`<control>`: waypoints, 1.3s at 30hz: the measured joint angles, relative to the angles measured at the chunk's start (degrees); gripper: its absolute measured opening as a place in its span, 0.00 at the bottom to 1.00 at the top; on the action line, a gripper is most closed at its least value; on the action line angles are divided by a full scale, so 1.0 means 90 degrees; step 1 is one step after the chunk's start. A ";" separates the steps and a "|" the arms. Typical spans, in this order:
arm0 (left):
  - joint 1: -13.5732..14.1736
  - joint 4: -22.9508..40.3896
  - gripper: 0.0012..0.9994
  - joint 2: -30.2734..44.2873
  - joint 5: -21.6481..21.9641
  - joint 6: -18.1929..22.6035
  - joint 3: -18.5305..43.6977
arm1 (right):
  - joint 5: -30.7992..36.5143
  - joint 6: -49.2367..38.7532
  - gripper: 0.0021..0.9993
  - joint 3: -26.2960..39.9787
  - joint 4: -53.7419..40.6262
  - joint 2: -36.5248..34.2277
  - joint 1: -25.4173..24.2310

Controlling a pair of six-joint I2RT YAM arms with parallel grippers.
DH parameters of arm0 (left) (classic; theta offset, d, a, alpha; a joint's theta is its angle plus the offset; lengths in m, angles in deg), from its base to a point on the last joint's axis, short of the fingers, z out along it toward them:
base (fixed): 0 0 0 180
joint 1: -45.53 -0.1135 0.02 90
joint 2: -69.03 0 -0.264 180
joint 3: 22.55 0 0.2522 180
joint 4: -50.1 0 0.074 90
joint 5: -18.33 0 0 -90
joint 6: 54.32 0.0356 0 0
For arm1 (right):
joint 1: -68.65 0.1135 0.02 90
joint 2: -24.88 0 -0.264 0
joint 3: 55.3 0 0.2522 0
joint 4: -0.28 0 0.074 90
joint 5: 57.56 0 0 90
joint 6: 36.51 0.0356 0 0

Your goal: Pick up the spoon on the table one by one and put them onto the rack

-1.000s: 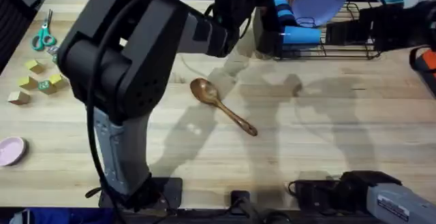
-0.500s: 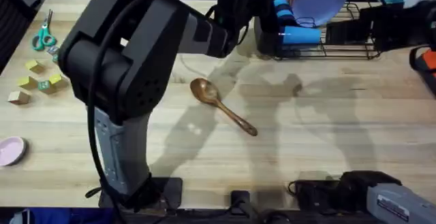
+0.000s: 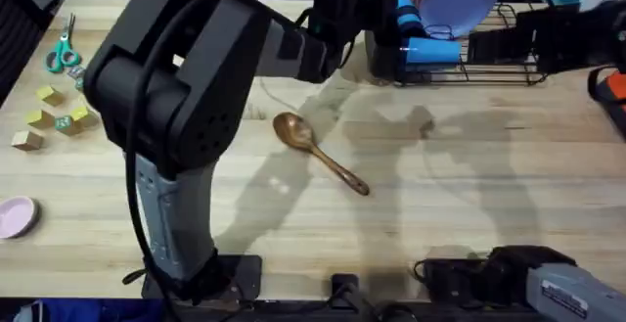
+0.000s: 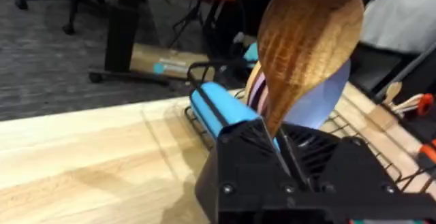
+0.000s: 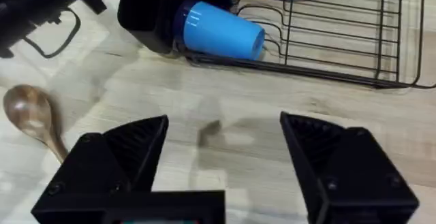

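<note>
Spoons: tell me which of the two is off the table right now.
The spoon gripped in the left claw, bowl up, beside the rack. The other spoon lies flat on the table, untouched.

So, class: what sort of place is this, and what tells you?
Probably a lab bench staged as a kitchen: a dish rack with a blue cup on a butcher-block table, plus toy blocks.
</note>
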 joint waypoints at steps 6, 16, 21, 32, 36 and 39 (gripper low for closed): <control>0.0000 0.0169 0.42 -0.0005 -0.0019 0.0238 0.0000 | 0.0000 0.0000 1.00 0.0000 0.0002 0.0000 0.0000; -0.0039 0.1228 0.69 -0.0673 -0.0019 0.0801 0.0000 | 0.0000 0.0000 1.00 0.0000 0.0002 0.0000 0.0000; -0.0130 0.2191 0.79 -0.1319 -0.0024 0.1019 0.0000 | 0.0000 0.0000 1.00 0.0000 -0.0005 0.0000 0.0000; -0.0753 0.5302 0.82 -0.2793 -0.0017 0.1301 0.0000 | -0.0005 0.0000 1.00 0.0000 -0.0090 0.0000 0.0000; -0.1002 0.6428 0.83 -0.3410 -0.0019 0.1445 0.0000 | -0.0008 0.0000 1.00 0.0000 -0.0095 0.0000 0.0000; -0.1210 0.7164 0.84 -0.3869 -0.0022 0.1508 0.0000 | -0.0037 0.0000 1.00 0.0000 -0.0100 0.0000 0.0000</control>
